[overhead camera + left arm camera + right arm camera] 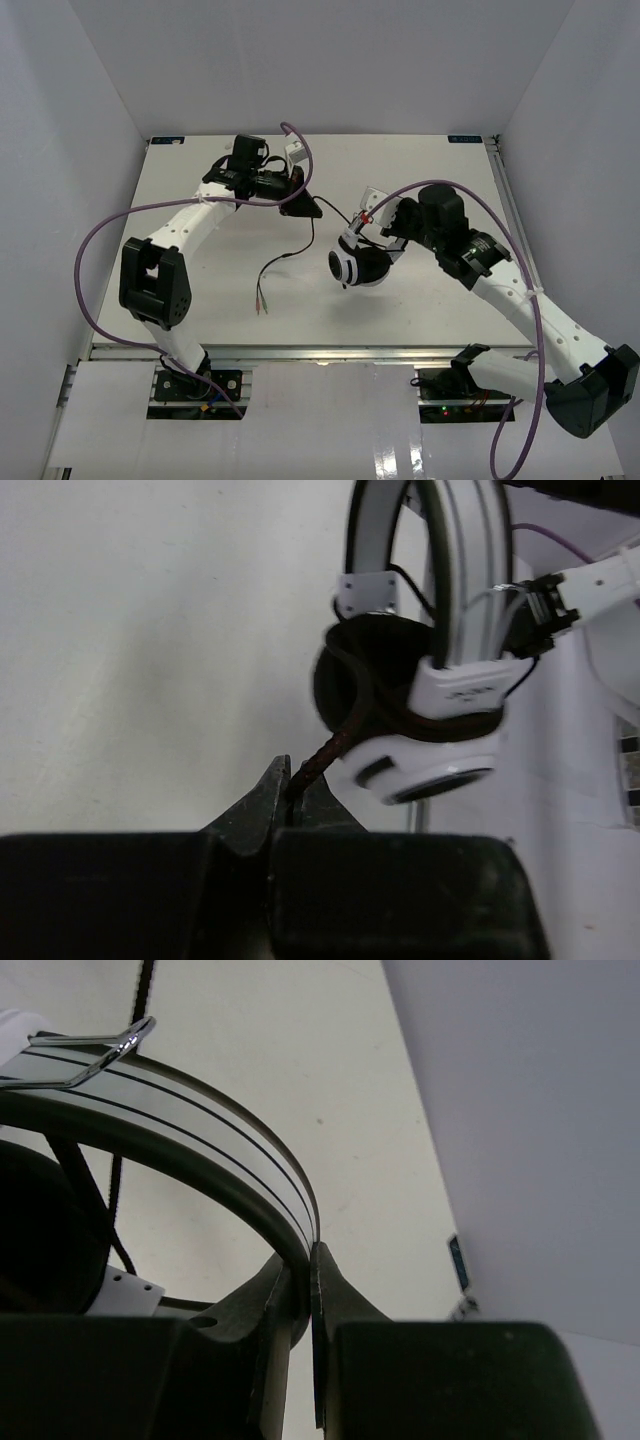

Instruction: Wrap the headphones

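Left wrist: notes left gripper [292,782] pinching cord [330,748], headphones [455,695] just beyond; right wrist: notes right gripper [305,1260] clamping headband [200,1125].

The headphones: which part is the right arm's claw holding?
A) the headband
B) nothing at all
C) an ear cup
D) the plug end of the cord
A: the right wrist view shows the right gripper shut on the striped headband of the headphones, while the left gripper pinches the cord.
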You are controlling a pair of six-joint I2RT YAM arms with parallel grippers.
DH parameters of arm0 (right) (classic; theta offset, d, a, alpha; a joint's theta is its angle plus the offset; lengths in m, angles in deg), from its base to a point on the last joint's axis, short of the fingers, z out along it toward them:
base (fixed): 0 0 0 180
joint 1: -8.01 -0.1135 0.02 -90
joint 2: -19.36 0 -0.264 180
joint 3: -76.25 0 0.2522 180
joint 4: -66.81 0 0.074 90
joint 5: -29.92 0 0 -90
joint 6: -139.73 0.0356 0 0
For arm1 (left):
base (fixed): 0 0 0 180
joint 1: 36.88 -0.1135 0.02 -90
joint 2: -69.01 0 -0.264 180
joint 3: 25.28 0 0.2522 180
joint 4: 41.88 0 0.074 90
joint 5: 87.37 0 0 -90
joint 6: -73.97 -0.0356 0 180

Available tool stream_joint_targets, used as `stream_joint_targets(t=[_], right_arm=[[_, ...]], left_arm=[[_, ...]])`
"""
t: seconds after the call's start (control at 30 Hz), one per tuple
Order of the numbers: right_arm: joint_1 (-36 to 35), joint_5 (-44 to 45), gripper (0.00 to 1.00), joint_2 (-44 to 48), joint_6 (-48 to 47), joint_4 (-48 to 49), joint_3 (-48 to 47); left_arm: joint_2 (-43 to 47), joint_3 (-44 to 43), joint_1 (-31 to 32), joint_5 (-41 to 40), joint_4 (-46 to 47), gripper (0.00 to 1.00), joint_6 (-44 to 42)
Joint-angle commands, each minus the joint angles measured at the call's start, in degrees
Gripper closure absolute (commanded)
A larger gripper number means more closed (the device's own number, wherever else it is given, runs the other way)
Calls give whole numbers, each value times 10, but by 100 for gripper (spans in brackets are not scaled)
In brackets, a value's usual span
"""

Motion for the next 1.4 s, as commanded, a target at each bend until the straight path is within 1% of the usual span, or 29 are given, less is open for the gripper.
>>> stream_joint_targets(t=[0.0,0.07,0.13,0.2,0.23,0.27,0.3,0.37,0.43,0.5,0.57,0.6,0.7,0.73,0.83,0.93,1.03,1.1,1.2,1.23,1.3,1.37], right_arm=[[-22,221,92,-3,-30,226,22],[-22,252,92,-16,-34,279,35],[-22,277,92,-32,-35,321,44],[-22,283,92,-48,-19,341,41],[-22,282,92,-54,5,340,35],[-22,281,92,-57,30,335,30],[-21,275,92,-68,50,328,16],[-21,269,92,-83,101,308,-4],[-21,278,92,-108,173,298,-25],[-22,302,92,-128,223,296,-49],[-21,327,92,-149,276,290,-72],[-21,336,92,-160,301,285,-85],[-21,333,92,-181,347,261,-117],[-21,332,92,-185,356,257,-126],[-18,328,92,-199,394,234,-161],[-2,295,92,-217,437,194,-212],[16,253,92,-231,487,130,-257],[31,220,92,-237,521,95,-286],[53,167,92,-241,562,51,-313],[54,165,92,-241,563,50,-319],[73,124,92,-237,588,29,-336],[85,91,92,-231,599,15,-342]], left_arm=[[22,-2,-2,105,-75,100,63],[42,14,0,132,-70,100,81],[61,26,1,165,-57,100,120],[82,45,9,198,-11,100,175],[92,54,14,204,16,100,205],[97,66,19,210,53,100,245],[105,88,22,208,124,100,319],[118,125,27,193,245,100,436],[128,159,39,166,378,100,547],[136,188,46,127,516,98,658],[139,196,52,79,581,94,705],[140,198,59,52,599,92,719],[144,201,88,-24,573,78,711],[145,205,95,-43,578,72,713],[145,220,122,-94,580,64,685],[148,261,156,-161,622,59,632],[147,291,193,-227,640,57,535],[134,318,219,-258,673,56,476],[97,340,241,-275,719,56,437],[84,344,242,-281,729,56,422],[45,357,260,-308,765,58,387],[25,371,268,-337,801,59,371]])
